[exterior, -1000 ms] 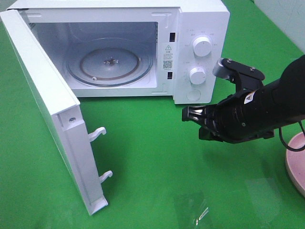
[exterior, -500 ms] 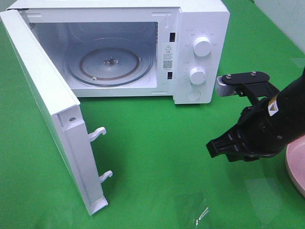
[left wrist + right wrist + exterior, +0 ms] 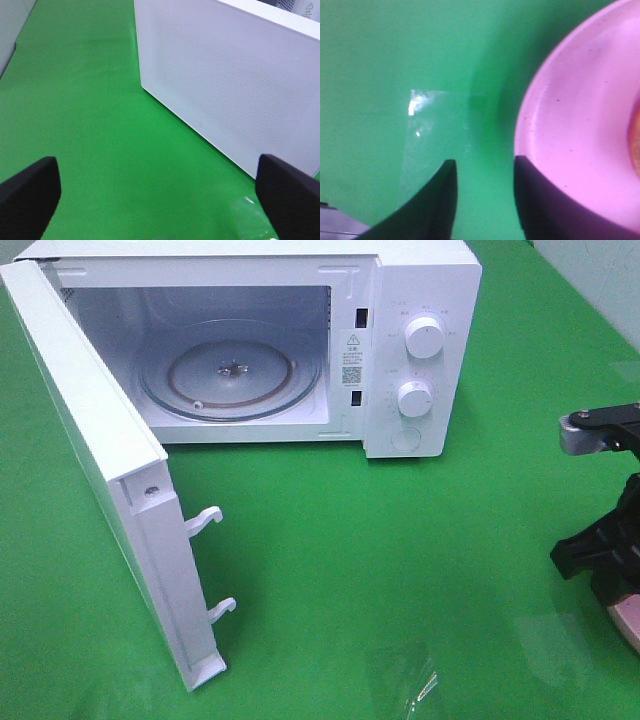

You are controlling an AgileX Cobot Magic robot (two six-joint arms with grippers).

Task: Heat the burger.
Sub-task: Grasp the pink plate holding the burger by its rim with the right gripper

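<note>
Surface (image 3: 330,540): green, smooth, slight sheen, glare spots here & there. Clear film patch (image 3: 400,675) lying flat on it, glossy.
Microwave (image 3: 425,270) casing: white, smooth, semi-gloss; looks like painted metal.
Door (image 3: 225,85) outer face: white, matt, fine dotted texture.
Latch hooks (image 3: 203,520) & knobs (image 3: 424,338): white plastic, smooth.
Turntable (image 3: 230,370): clear glass, glossy.
Plate (image 3: 580,125): pink, smooth, satin finish w/ tiny dark specks.
Right claw (image 3: 484,167) & left claw (image 3: 160,195): black, matt, plastic-looking.

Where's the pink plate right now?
The pink plate lies on the green cloth at the far right edge of the exterior high view. It is right of the open microwave and partly hidden under the right gripper.
</note>
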